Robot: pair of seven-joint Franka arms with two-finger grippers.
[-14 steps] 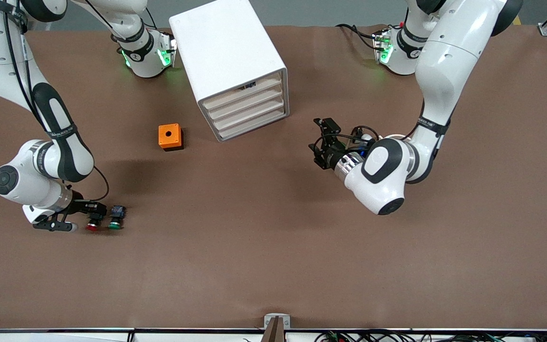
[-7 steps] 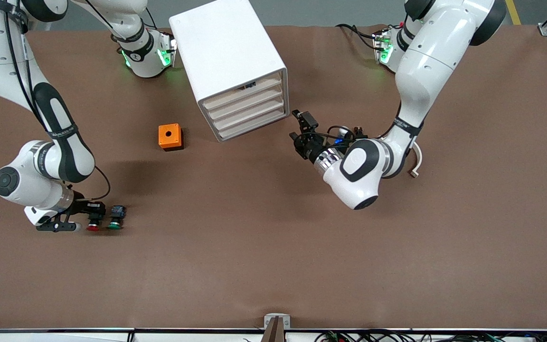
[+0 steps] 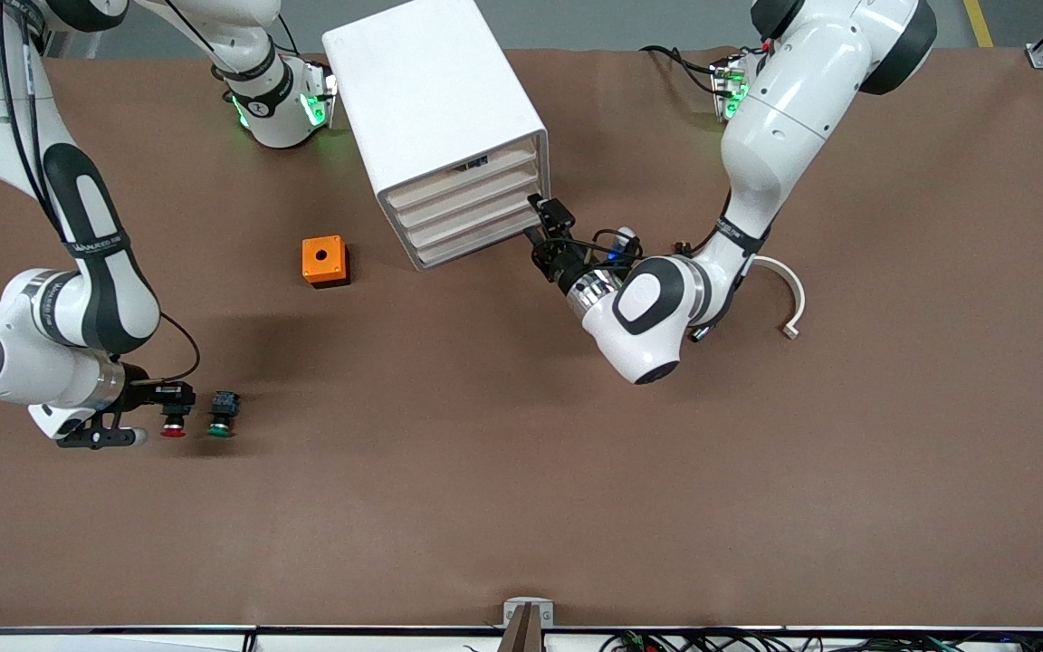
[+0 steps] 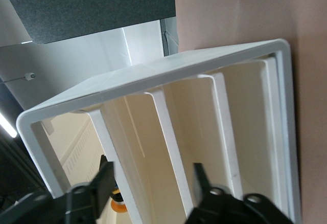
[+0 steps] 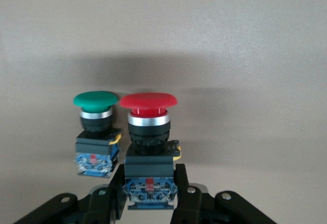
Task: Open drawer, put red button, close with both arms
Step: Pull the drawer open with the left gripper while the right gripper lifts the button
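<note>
Two mushroom-capped push buttons beside my right gripper (image 5: 148, 193): its fingers clasp the red button (image 5: 148, 132); the green button (image 5: 95, 127) stands free. My left gripper (image 4: 153, 183), fingers spread, faces the white cabinet's (image 3: 435, 100) four closed drawers, the drawer (image 3: 467, 201) included.

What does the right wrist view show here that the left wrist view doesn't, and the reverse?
Only the right wrist view shows the red button between the right gripper's fingers, with the green button beside it on the table. Only the left wrist view shows the cabinet's drawer fronts close up, the left gripper open at them. Both share the brown table and each arm's own black fingers.
</note>
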